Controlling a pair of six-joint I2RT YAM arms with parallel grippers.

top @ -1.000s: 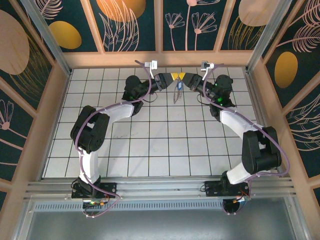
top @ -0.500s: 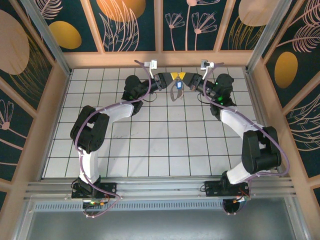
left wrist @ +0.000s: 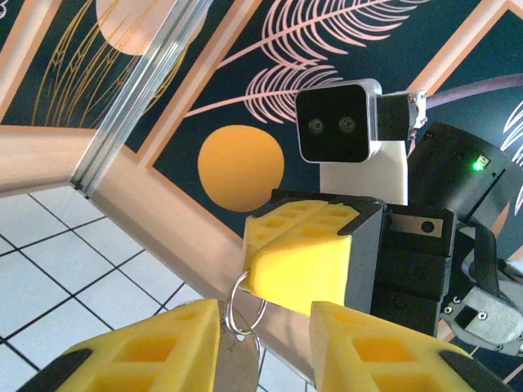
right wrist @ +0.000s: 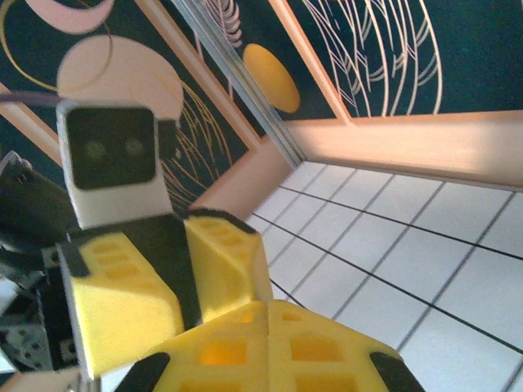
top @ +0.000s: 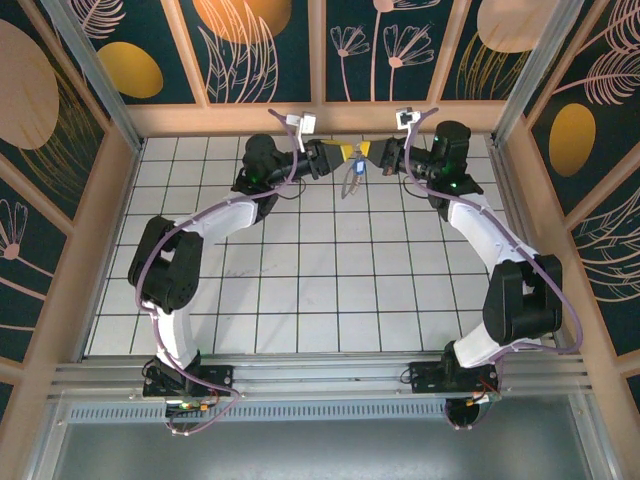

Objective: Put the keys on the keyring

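The keyring (top: pixel 350 186), a brown strap with a thin metal ring (left wrist: pixel 228 314), hangs above the far tiles between the two grippers. The key's blue head (top: pixel 358 168) shows at its top. My right gripper (top: pixel 368 156) is shut, and the metal ring sticks out from under its yellow fingers (left wrist: pixel 310 261). My left gripper (top: pixel 345 153) faces it with its fingers apart. The strap (left wrist: pixel 237 363) hangs between the left gripper's fingers (left wrist: pixel 155 347), close to the left-hand one. In the right wrist view my right gripper (right wrist: pixel 270 306) has its pads pressed together, and the left gripper's fingers (right wrist: pixel 225 261) stand just beyond.
The wooden back wall (top: pixel 320 118) runs close behind both grippers. White tiled floor (top: pixel 320 270) stretches toward the arm bases. Purple cables (top: pixel 200 222) loop along both arms.
My left gripper has opened and let go of the keyring. The right gripper has shut on the ring. Both wrists have stayed at the same height and in about the same place.
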